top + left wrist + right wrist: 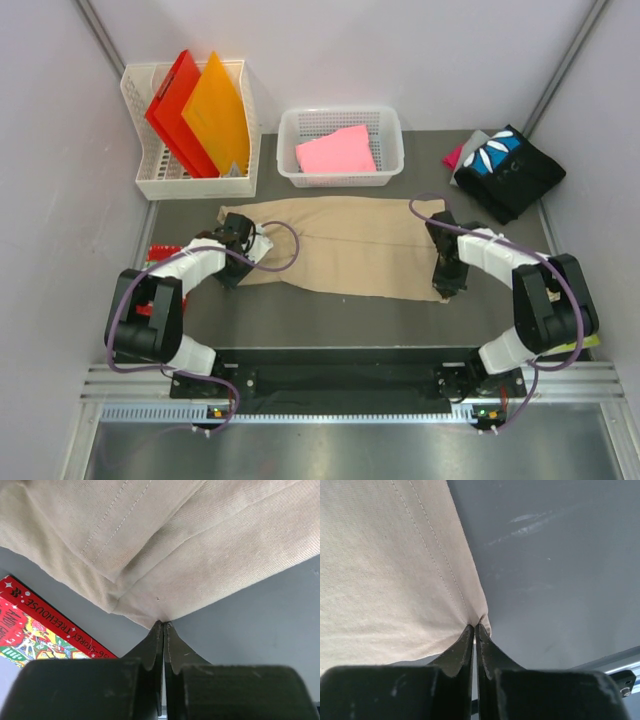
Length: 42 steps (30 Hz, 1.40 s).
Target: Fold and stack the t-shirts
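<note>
Grey table (330,322) with tan t-shirt (355,250)

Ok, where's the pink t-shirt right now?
In the top view, the pink t-shirt lies inside the white mesh basket at the far middle of the table, just beyond the spread tan t-shirt, with the black t-shirt off to its right.

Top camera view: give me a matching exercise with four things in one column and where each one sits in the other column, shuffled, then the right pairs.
Things
1. tan t-shirt
2. pink t-shirt
3. black printed t-shirt
4. orange folder

Places
A. standing upright in the left basket
B. lying at the far right of the table
C. spread flat in the middle of the table
D. inside the middle basket

Pairs: 1-C, 2-D, 3-B, 4-A
</note>
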{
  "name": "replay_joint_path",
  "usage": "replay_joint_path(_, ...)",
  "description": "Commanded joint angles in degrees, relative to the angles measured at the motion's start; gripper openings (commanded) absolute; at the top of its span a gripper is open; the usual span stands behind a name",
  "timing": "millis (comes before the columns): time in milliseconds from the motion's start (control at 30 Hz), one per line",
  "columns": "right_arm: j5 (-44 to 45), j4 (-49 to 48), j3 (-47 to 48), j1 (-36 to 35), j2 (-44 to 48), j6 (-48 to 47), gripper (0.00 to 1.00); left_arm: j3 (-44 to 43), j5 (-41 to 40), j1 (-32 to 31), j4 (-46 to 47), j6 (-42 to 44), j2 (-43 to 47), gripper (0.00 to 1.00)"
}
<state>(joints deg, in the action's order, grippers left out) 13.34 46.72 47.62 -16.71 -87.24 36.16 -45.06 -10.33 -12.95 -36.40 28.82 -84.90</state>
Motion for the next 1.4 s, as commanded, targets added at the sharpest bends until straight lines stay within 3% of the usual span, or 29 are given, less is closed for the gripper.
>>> replay_joint_path(0, 0.0, 2.3, -1.7, 0.2, 2.9, 0.8, 0.00, -1.6, 0.2, 0.0, -0.5, 0.5, 1.1, 0.00)
replay_joint_path(267, 0.3, 7.3, -0.6, 0.0, 8.2, 0.8, 0.00, -5.2, 1.6, 0.1, -5.3, 1.6, 3.8, 0.00)
replay_joint_path(633, 0.2, 11.6, 1.1, 0.0, 12.6, 0.8, 0.00, -14.5, 6.3, 0.1, -22.2, 4.6, 9.2, 0.00)
replay_joint_path(1167, -0.3, 18.4, 2.3, -0.2, 21.3, 1.5, 0.00, -14.2, 8.9, 0.1, -35.3, 8.4, 17.9, 0.01)
replay_joint_path(1300, -0.7, 17.3, 2.0, -0.1, 20.6, 1.6, 0.00, -8.8, 8.2, 0.1, -28.2, 7.5, 17.6, 0.12)
replay_joint_path(1333, -0.6, 17.2, 1.9, -0.1, 20.3, 1.5, 0.00, -7.9, 7.7, 0.1, -27.1, 6.3, 17.0, 0.19)
replay_joint_path(1367, -0.6, 16.8, 1.9, -0.1, 20.0, 1.5, 0.00, -7.0, 7.3, 0.2, -25.8, 5.8, 16.3, 0.38)
